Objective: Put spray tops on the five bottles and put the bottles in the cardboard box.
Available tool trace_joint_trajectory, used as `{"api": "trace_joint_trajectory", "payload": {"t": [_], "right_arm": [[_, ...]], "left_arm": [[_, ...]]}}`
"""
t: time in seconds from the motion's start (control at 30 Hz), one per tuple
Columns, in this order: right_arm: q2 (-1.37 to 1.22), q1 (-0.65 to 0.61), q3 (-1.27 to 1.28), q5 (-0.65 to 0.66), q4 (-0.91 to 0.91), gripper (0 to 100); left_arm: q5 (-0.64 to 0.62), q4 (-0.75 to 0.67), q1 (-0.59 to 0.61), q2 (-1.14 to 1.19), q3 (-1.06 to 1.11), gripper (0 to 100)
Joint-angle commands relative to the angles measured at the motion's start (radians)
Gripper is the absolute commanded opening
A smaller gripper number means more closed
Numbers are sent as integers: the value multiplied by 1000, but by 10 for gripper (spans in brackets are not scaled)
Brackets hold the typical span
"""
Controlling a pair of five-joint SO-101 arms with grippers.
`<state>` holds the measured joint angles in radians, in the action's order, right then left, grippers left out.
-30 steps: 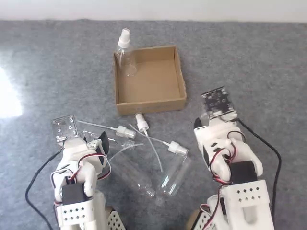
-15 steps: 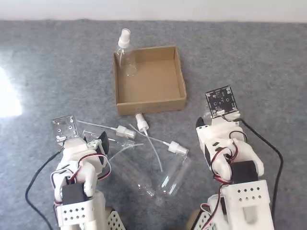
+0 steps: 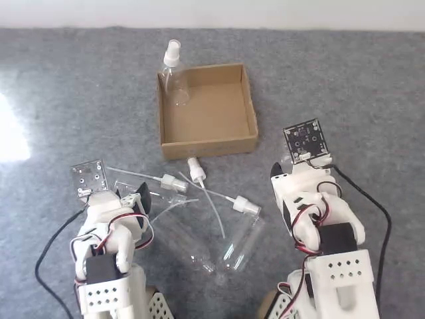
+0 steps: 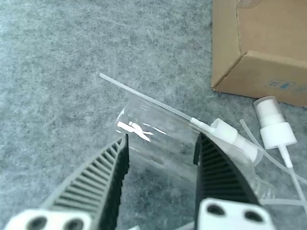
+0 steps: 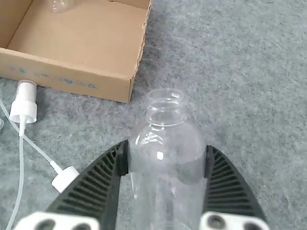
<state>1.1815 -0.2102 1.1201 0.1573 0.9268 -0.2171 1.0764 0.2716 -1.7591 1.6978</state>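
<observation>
Grey felt covers the table. At lower left of the high view, the left gripper hangs with its jaws apart over a clear lying bottle. A tubed spray top rests across that bottle. Two more empty bottles and loose spray tops lie at lower centre. Above them sits the cardboard box, with a capped bottle in its upper-left corner. At right, the right gripper is clamped on an upright open-necked bottle.
</observation>
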Motion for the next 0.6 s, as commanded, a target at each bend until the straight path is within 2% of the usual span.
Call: {"api": "trace_joint_trajectory", "payload": {"t": [0.0, 0.13, 0.3, 0.4, 0.57], "right_arm": [[27, 13, 3, -12, -19, 147], [59, 13, 9, -12, -13, 147], [223, 13, 78, -9, -4, 147], [308, 10, 117, -8, -5, 147], [380, 7, 158, -9, -10, 147]], "left_arm": [[-12, 5, -6, -11, -8, 210], [-11, 8, -5, -9, -8, 209], [14, 8, -41, -15, -8, 209], [143, 5, -18, -15, -28, 209], [368, 5, 84, -15, -163, 207]]}}
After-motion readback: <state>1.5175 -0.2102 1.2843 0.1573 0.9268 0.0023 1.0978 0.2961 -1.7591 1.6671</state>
